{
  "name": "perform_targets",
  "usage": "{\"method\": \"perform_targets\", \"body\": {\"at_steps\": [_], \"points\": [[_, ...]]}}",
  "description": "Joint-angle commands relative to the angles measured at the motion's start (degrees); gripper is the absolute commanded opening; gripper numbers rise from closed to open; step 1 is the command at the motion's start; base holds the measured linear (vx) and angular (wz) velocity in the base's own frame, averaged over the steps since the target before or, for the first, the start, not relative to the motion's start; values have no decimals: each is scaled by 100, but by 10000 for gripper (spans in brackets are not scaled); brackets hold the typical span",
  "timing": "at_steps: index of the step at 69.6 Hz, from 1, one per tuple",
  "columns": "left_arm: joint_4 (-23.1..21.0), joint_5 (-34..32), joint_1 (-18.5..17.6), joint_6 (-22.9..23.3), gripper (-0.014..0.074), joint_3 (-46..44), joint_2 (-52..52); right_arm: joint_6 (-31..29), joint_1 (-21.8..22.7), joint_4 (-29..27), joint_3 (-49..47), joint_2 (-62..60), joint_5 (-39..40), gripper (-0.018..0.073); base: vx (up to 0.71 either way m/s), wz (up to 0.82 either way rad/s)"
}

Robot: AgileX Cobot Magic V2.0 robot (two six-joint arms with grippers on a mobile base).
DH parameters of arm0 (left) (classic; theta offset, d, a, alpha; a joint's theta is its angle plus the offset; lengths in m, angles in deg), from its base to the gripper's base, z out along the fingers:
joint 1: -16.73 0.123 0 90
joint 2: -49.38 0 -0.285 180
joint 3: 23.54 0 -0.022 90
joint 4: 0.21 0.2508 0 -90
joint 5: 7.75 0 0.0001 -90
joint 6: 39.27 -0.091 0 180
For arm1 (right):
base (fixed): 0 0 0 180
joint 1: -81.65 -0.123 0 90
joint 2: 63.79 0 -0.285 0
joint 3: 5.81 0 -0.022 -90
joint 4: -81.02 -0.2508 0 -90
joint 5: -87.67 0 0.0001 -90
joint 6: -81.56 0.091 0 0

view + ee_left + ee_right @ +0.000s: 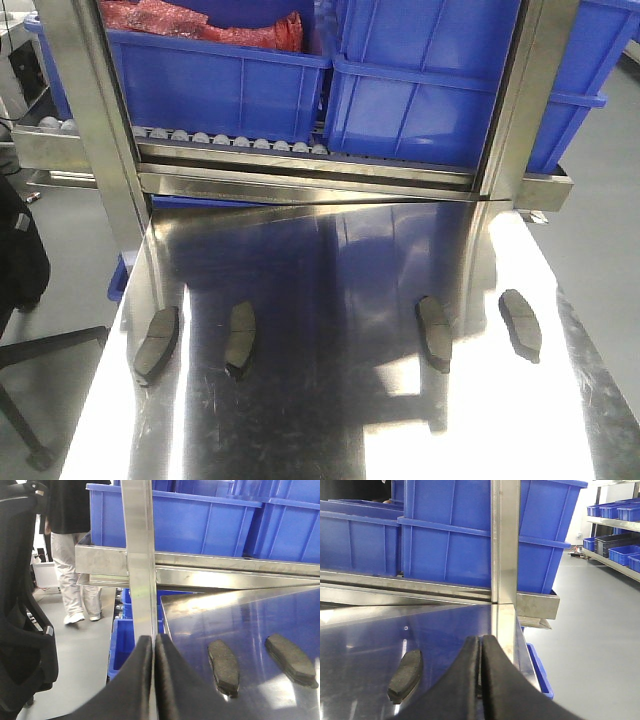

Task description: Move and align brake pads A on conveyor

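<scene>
Left wrist-mounted view: my left gripper (153,640), fingers pressed together, holding nothing. Right wrist-mounted view: my right gripper (481,640), likewise closed and empty. Next out: four brake pads A (157,343) (240,338) (434,332) (520,322), lying in one loose row across the shiny steel tabletop (330,420), two left, two right, none touching. Behind: rack of white rollers (230,139). Farthest: blue bins (225,85).
</scene>
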Motion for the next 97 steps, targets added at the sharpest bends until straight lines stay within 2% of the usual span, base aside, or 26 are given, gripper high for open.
{"method": "perform_targets", "body": {"at_steps": [1, 72, 81, 90, 97], "points": [[-50, -418, -42, 38, -6, 157, 71, -21, 25, 22, 32, -61, 418, -4, 0, 0], [-53, -537, -42, 38, -6, 157, 71, -21, 25, 22, 32, -61, 418, -4, 0, 0], [-80, -918, -42, 67, -6, 157, 71, -21, 25, 22, 32, -61, 418, -4, 0, 0], [-624, -2100, -42, 412, -6, 157, 67, -21, 25, 22, 32, -61, 418, -4, 0, 0], [-713, -2908, -42, 399, -6, 151, 49, -21, 25, 22, 32, -61, 418, -4, 0, 0]]}}
